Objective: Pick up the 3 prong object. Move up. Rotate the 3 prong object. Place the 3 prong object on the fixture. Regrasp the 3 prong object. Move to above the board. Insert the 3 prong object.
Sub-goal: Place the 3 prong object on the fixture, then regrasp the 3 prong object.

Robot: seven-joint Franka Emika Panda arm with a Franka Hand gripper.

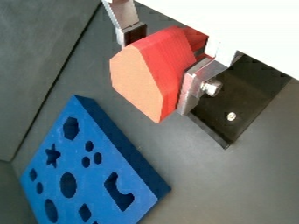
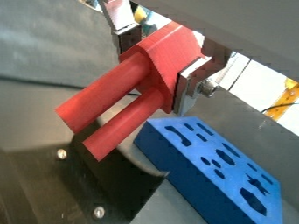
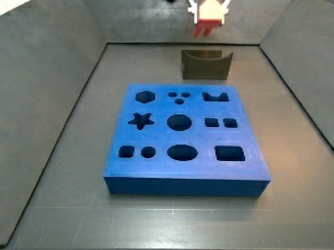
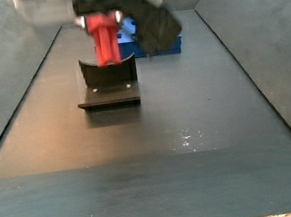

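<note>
My gripper [image 1: 162, 59] is shut on the red-orange 2 prong object [image 1: 152, 74], its silver fingers [image 1: 197, 83] pressed on two opposite sides of the block. In a wrist view the prongs [image 2: 111, 105] reach out past the fingers toward the dark fixture [image 2: 111, 179]. In a side view the gripper [image 4: 108, 6] hangs over the fixture [image 4: 109, 85] with the object [image 4: 103, 40] pointing down at its notch, apart from it. From the far side the object [image 3: 209, 12] shows high above the fixture [image 3: 205, 63]. The blue board [image 3: 183, 132] lies flat nearby.
Grey walls [image 3: 65, 88] slope up round the dark floor on both sides. The board [image 1: 87, 171] lies beside the fixture [image 1: 228, 105], and its cut-out holes face up. Bare floor [image 4: 181, 146] stretches in front of the fixture.
</note>
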